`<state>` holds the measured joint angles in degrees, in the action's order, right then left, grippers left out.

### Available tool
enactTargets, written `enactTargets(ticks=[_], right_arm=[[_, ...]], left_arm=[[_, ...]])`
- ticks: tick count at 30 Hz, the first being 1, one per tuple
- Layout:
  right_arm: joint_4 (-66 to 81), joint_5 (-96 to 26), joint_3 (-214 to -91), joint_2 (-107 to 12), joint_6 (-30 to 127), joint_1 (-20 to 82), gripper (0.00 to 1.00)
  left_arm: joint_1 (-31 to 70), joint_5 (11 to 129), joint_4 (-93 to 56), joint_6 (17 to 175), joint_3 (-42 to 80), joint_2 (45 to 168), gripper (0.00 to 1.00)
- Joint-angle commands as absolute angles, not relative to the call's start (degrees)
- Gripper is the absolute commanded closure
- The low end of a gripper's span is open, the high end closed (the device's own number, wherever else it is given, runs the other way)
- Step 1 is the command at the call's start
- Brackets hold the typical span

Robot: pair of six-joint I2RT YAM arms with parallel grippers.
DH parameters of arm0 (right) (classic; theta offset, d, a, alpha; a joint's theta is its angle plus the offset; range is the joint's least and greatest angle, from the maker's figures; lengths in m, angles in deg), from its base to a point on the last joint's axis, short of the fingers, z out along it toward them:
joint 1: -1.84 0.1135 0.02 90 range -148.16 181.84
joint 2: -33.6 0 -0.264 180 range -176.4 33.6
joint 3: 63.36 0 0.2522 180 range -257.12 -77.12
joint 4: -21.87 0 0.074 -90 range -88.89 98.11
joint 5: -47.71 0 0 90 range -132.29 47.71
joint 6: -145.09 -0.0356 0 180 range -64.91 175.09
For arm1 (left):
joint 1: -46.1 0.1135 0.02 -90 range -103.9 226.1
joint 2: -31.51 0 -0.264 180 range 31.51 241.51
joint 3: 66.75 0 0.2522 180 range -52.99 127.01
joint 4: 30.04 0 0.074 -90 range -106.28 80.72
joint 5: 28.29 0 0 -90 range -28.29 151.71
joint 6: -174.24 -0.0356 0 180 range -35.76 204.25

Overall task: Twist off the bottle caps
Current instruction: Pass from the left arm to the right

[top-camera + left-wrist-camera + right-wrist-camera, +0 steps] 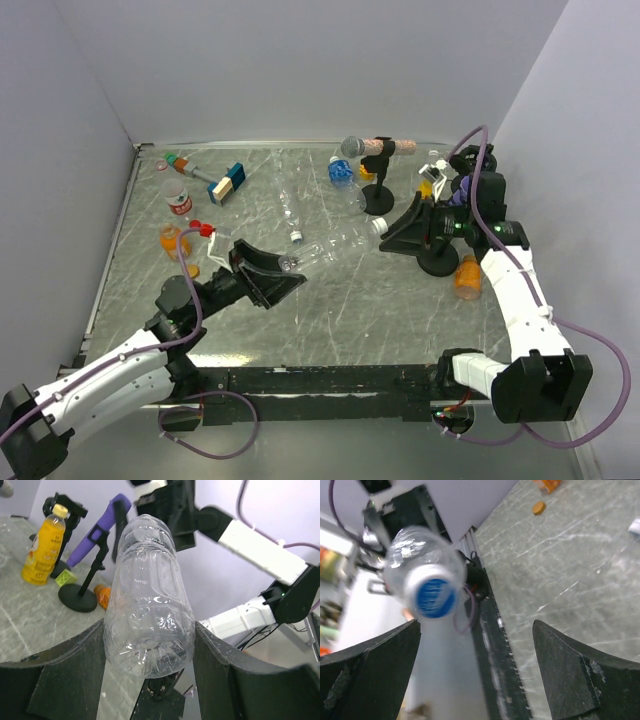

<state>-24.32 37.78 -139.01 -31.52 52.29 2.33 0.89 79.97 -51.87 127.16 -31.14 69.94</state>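
The left gripper (277, 274) is clamped on the base end of a clear bottle (330, 247) and holds it off the bench (350, 310). The bottle lies nearly level. In the top view its long axis runs from lower left to upper right across the middle of the bench. Its blue-and-white cap (436, 598) points at the right gripper (402, 228). That gripper's jaws stand wide apart, with the cap not yet between them but beyond the fingertips.

- The clear bottle (415, 562) and its blue cap (436, 597) look blurred in the right wrist view.
- In the left wrist view, its own body hides its neck.
- The left pincer (150, 627) is cut off by the bottom edge there.
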Motion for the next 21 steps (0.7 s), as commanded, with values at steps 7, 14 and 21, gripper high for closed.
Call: enactTargets(ticks=[7, 14, 21], right_arm=[[21.42, 34.88, -130.92, -29.33, -4.99, 2.46, 0.01], [33.26, 33.57, -130.11, -30.38, -16.90, 5.26, 0.02], [26.22, 30.66, -133.01, -31.44, -9.86, 8.25, 0.37]], left_arm=[[0.66, 77.35, -62.33, 129.95, -31.19, 72.46, 0.91], [0.31, 76.74, -63.74, 130.74, -31.10, 74.22, 0.91], [0.05, 75.77, -63.56, 130.65, -30.84, 75.01, 0.91]])
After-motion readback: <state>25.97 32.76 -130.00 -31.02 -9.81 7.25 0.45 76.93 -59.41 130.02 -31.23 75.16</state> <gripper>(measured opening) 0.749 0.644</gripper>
